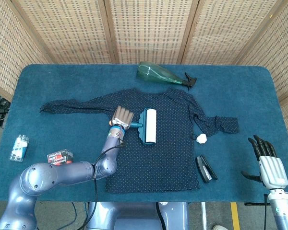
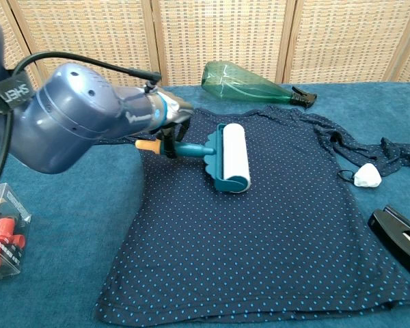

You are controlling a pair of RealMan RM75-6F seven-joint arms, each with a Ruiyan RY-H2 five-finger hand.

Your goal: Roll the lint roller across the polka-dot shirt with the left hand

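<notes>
On the blue table (image 1: 48, 81) the polka-dot shirt (image 1: 168, 153) lies spread flat, collar toward the far edge, one sleeve stretched out to the left and the other bunched at the right. Sitting on the chest of it, upper middle of the body, is the lint roller (image 2: 232, 156): white drum resting on the cloth, its long axis running front to back, teal handle sticking out sideways to the left. So the roll direction is across the shirt, left to right, and most of the open fabric lies to the right and nearer the robot.

The left hand (image 1: 121, 117) is just left of the drum, fingers wrapped around that handle, with the orange butt end poking out behind the grip in the chest view. The forearm comes up from the near left corner and crosses the shirt's left edge, wrist low over the fabric.

The right hand (image 1: 269, 165) is far off at the near right corner, holding nothing, fingers spread and pointing away. No contest: the left hand has the tool.
</notes>
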